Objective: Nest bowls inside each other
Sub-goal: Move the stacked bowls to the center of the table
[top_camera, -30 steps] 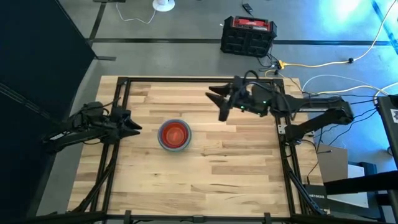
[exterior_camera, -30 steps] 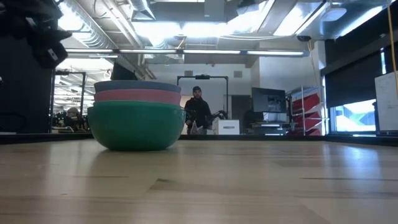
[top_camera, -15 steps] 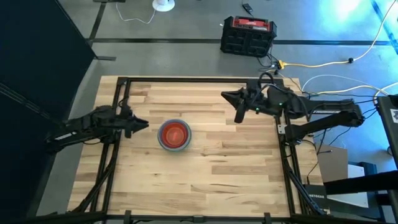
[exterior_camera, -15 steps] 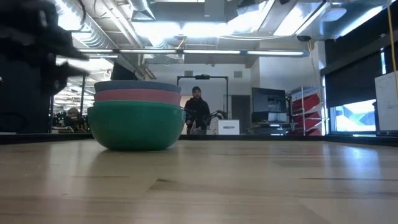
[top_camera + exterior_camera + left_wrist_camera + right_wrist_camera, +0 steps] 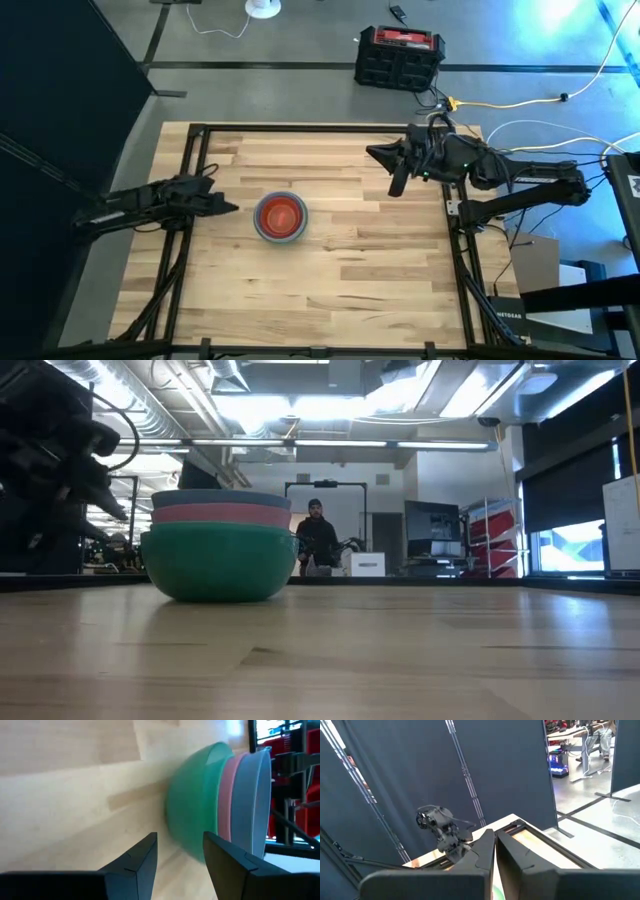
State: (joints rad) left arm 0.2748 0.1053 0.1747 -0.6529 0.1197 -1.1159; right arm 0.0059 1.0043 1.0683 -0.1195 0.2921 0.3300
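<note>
Overhead and table-level views of the two-arm rig, read from left to right. At the left edge of the table [image 5: 330, 290], the left arm lies low and reaches toward the middle; its left gripper [image 5: 228, 207] stops just beside the bowls [image 5: 281, 217] without touching them. The left wrist view shows the left gripper's fingers [image 5: 135, 862] parted by a moderate gap with nothing between them, the green bowl [image 5: 192, 820] close ahead. The bowls stand nested in one stack left of the table's centre. From above, the orange-red bowl [image 5: 282, 213] sits innermost within the blue rim [image 5: 262, 230]. From table height, the green bowl forms the outer base, the pink bowl [image 5: 220, 514] shows as a band above it, and the blue bowl [image 5: 220, 499] as a band above that; a fifth bowl cannot be made out. A person [image 5: 317, 538] stands in the room far behind the stack. At the right, the right arm is raised over the table's far right corner, well apart from the stack; its right gripper [image 5: 395, 178] has its fingers [image 5: 480, 851] pressed together, holding nothing. A black and red case [image 5: 400, 57] sits on the floor beyond the table.
</note>
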